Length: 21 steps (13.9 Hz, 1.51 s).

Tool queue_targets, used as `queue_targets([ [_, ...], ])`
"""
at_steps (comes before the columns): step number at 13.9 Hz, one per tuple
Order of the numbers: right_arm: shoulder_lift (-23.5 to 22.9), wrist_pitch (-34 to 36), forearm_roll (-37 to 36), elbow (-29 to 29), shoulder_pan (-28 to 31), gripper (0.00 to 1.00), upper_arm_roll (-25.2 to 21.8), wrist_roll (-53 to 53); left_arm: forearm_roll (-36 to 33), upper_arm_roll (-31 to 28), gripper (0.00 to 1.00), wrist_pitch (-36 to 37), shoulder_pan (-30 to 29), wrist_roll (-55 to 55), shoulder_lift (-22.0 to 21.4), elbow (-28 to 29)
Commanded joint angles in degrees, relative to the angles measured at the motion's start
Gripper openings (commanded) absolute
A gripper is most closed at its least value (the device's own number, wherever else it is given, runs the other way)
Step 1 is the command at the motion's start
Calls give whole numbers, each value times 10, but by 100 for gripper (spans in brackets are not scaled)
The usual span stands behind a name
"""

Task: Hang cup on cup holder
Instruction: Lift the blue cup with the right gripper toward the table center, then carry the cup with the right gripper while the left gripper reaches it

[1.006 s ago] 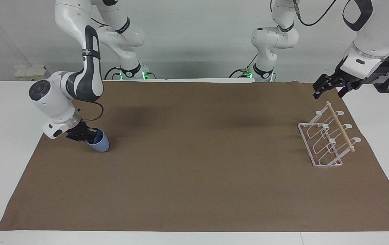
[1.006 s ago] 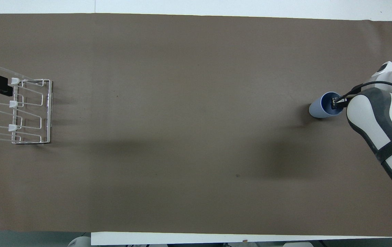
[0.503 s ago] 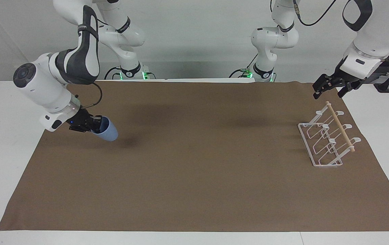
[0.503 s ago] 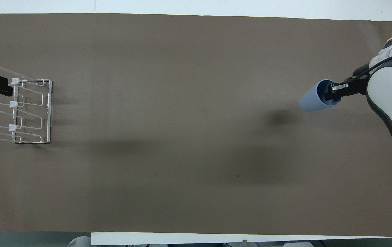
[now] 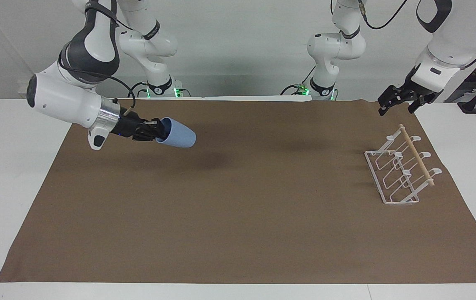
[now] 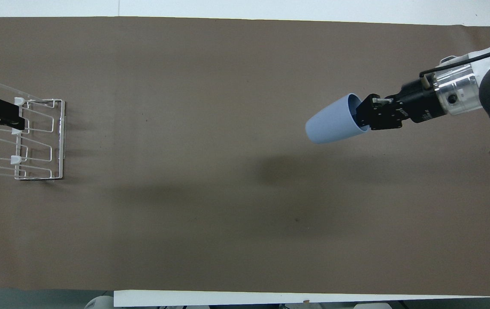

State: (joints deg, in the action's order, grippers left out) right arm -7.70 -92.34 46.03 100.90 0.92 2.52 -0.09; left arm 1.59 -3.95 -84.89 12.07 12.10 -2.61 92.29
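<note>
The light-blue cup [image 5: 178, 133] hangs in the air tilted about halfway over, base pointing toward the left arm's end of the table. My right gripper [image 5: 159, 131] is shut on its rim, one finger inside the mouth. In the overhead view the cup [image 6: 331, 126] and right gripper [image 6: 367, 118] are over the brown mat at the right arm's end. The white wire cup holder [image 5: 375, 175] with its wooden dowel [image 5: 416, 155] stands at the left arm's end and also shows in the overhead view [image 6: 61, 141]. My left gripper [image 5: 395, 109] is open and raised over the holder's dowel end [image 6: 0, 116].
A brown mat [image 5: 238, 216] covers most of the white table [image 5: 4, 166]. The cup's shadow falls on the mat below it. Nothing else stands on the mat between the cup and the holder.
My right gripper has lifted the cup off the mat, tipped it about halfway over and carried it toward the table's middle. My left gripper has shifted slightly.
</note>
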Motion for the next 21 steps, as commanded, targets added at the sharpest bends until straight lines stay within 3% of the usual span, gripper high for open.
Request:
queue_targets([
  [1, -2, -31, 38, 0, -59, 0, 3, 97, 54, -1, 100, -31, 28, 157, -40, 68],
  [3, -1, -55, 78, 17, -92, 0, 2, 164, 98, -1, 100, -64, 60, 296, -56, 105],
  [6, 1, -102, 156, 47, -106, 0, 3, 192, 186, -1, 100, -127, 96, 455, -55, 128],
  [9, 5, -139, 185, 62, -125, 0, 3, 207, 245, 0, 100, -213, 146, 668, -50, 150],
  [11, 9, -159, 214, 76, -129, 0, 3, 208, 298, -1, 100, -227, 153, 725, -49, 151],
  [17, 18, -187, 217, 100, -149, 0, 3, 213, 314, 1, 100, -392, 224, 967, -4, 147],
  [21, 18, -195, 217, 101, -159, 0, 3, 217, 315, 2, 99, -435, 268, 1010, 28, 145],
])
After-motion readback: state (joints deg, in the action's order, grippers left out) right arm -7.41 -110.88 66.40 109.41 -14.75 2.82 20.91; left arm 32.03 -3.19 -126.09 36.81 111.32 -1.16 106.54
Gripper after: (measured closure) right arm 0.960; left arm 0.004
